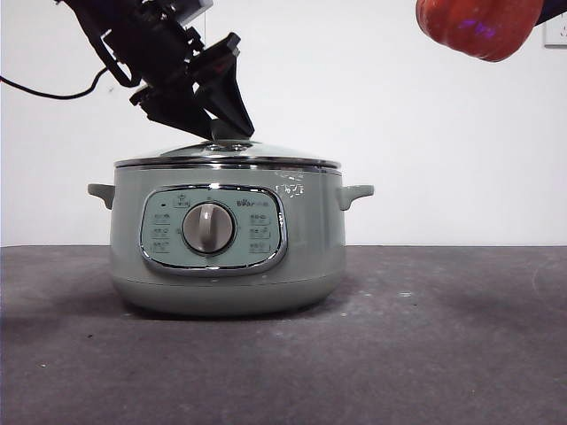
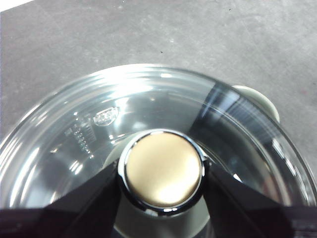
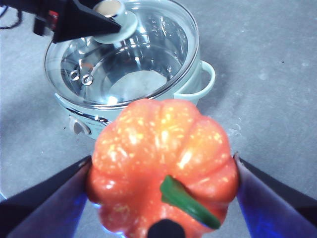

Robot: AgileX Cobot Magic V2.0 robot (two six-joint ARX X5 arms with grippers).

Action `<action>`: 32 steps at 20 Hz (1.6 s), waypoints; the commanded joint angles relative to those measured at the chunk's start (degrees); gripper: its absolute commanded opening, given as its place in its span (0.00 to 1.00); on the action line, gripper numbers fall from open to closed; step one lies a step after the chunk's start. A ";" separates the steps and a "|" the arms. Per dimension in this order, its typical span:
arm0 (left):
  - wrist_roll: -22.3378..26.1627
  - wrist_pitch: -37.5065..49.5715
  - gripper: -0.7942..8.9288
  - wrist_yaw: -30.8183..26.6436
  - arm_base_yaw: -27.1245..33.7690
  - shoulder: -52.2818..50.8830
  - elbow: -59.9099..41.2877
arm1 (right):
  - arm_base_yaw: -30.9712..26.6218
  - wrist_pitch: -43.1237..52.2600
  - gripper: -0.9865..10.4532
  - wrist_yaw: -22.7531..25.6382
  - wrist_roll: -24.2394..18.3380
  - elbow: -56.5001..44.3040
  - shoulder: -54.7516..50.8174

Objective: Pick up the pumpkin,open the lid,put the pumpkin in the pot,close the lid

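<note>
So the pot [image 1: 226, 239] is sitting on the dark grey table [image 1: 443, 354] with its control panel and dial [image 1: 208, 227] facing the front camera, and the lid [image 1: 228, 156] is on it, seated flat on the rim as far as I can tell. The left gripper [image 1: 217, 124] comes in from the upper left of the front view and is right down at the knob [image 2: 163, 168]. In the left wrist view you can see the two black jaws sitting on either side of the knob, touching it or as good as touching, so it's clamped on the lid's knob. The right wrist view shows the same thing from further off, with that dark gripper [image 3: 99, 22] at the knob over the glass. The pumpkin [image 3: 161, 166] is up in the air, not on the table at all. It's held by the right gripper [image 3: 161, 198], jaws pressed against its two sides, with the green stem [image 3: 188, 201] pointing back toward the wrist camera. In the front view the pumpkin [image 1: 478, 27] only shows as an orange lump at the top right corner, well above the pot and off to its right side. From the right wrist camera the pot [image 3: 148, 99] lies below and past the pumpkin, with one of its side handles [image 3: 205, 79] sticking out.
</note>
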 commanded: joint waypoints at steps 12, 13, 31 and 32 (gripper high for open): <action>-0.35 -14.69 0.07 -1.68 3.39 -19.37 10.67 | 0.13 11.37 0.08 -3.65 0.22 2.95 10.03; -0.35 -16.46 0.07 -2.29 3.76 -21.64 10.67 | 0.13 11.85 0.08 -4.59 -0.31 4.79 12.70; -0.15 -37.09 0.07 -7.43 4.81 -43.21 10.67 | 8.68 14.67 0.08 -3.30 -10.99 40.28 64.02; -0.15 -37.13 0.07 -7.43 4.81 -43.21 10.67 | 8.85 14.71 0.08 -2.36 -11.87 40.28 65.18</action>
